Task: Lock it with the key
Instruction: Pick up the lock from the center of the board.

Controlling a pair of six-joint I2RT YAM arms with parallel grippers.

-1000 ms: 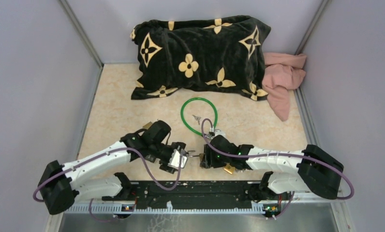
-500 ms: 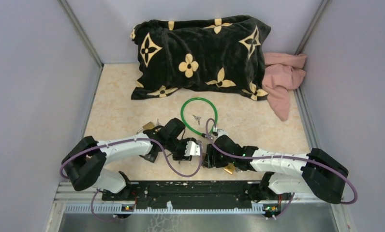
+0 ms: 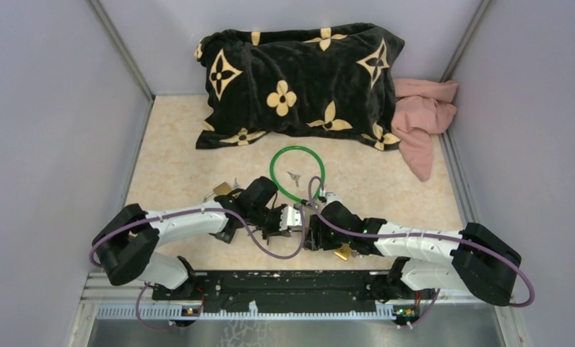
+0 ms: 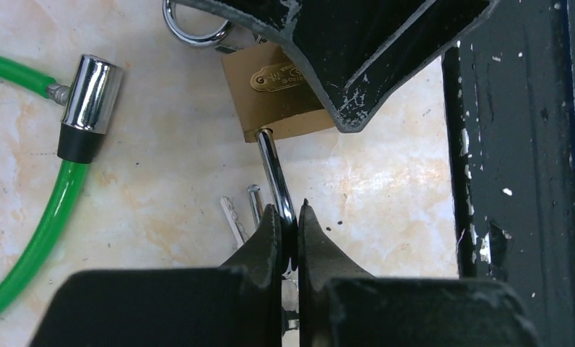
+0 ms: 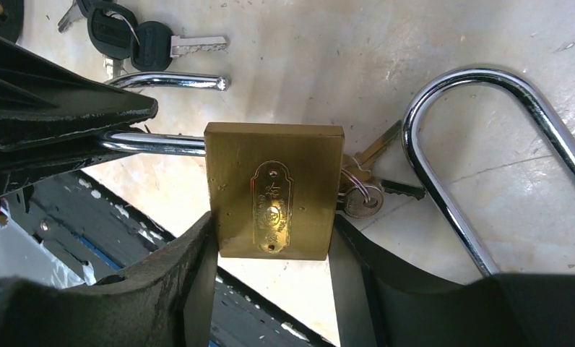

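Note:
A brass padlock [image 5: 274,191] is clamped by its sides in my right gripper [image 5: 270,242], just above the table. Its chrome shackle [image 5: 169,144] is swung open and points left; the free end [image 5: 176,81] is out of the body. My left gripper [image 4: 290,217] is shut on that shackle [image 4: 274,173], with the padlock [image 4: 277,94] partly behind a right finger [image 4: 357,50]. Small keys on a ring [image 5: 362,196] sit against the padlock's keyhole end; I cannot tell whether one is inserted. From above, both grippers [image 3: 297,217] [image 3: 315,231] meet near the front edge.
A green cable lock [image 3: 297,173] loops behind the grippers, its chrome end [image 4: 89,101] close by. Black-headed keys [image 5: 136,36], loose keys [image 4: 241,213] and a large shackle [image 5: 472,144] lie around. Other brass padlocks [image 3: 222,189] [image 3: 341,252] lie by the arms. Pillow [image 3: 299,83] and pink cloth [image 3: 422,119] fill the back.
My left arm swung right to the padlock and its jaws went from open to shut on the shackle. The right arm kept holding the padlock almost still.

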